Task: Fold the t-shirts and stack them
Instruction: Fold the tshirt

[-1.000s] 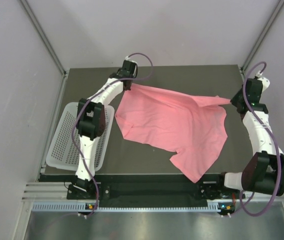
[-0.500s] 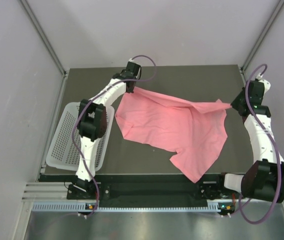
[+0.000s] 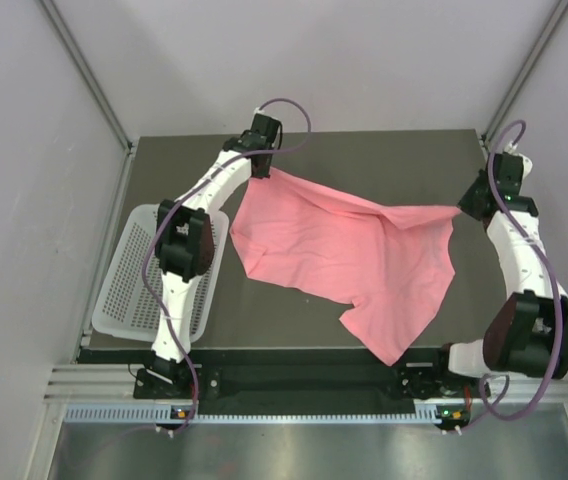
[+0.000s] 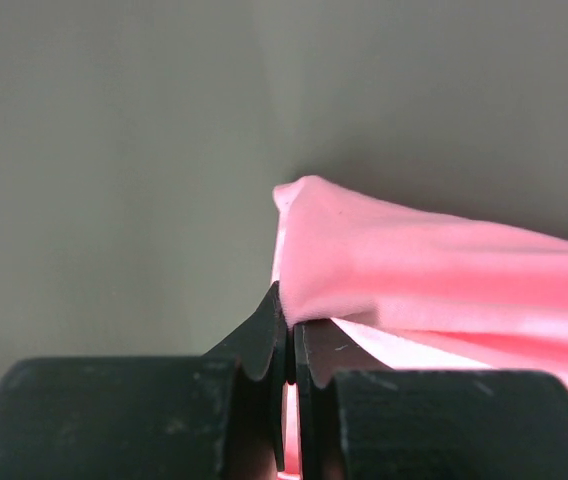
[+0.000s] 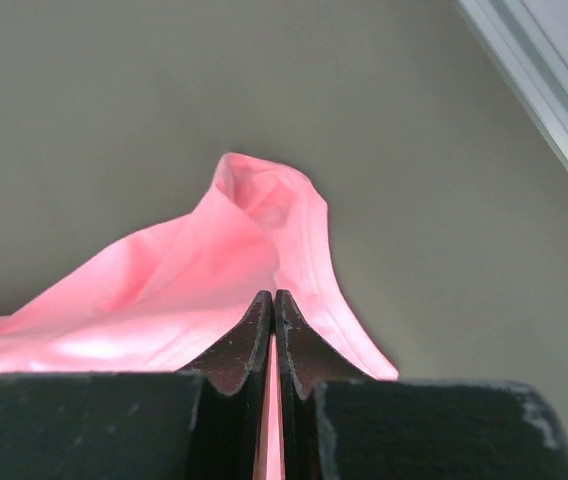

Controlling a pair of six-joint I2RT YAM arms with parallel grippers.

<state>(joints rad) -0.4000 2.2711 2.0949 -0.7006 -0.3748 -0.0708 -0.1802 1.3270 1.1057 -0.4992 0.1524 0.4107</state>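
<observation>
Grip on t-shirt [image 3: 349, 260] at two corners, cloth spread on desk [image 3: 404, 155]

Salmon-pink t-shirt lies mostly spread over the middle of the dark desk; plain fabric, no print. Left end effector [image 3: 257, 172] sits at the far left part of the desk, clenched on the t-shirt's far left corner. Left wrist view: black fingers [image 4: 259, 340] pressed together, pink cloth nipped between them, a fold of fabric running off to the right over the desk surface. Right end effector [image 3: 470, 208] sits near the right edge of the desk, likewise clenched on a corner of the t-shirt. Right wrist view: tips closed on a thin pink layer, a hemmed edge bunched up just beyond them. Top view: a taut fold line runs through the cloth from the left grip across to the right grip. Remaining cloth rests on the desk with light wrinkles; one lobe reaches the near edge of the desk, right of centre. White perforated basket [image 3: 134, 285] sits at the desk's left edge, next to the left arm, apart from the t-shirt
</observation>
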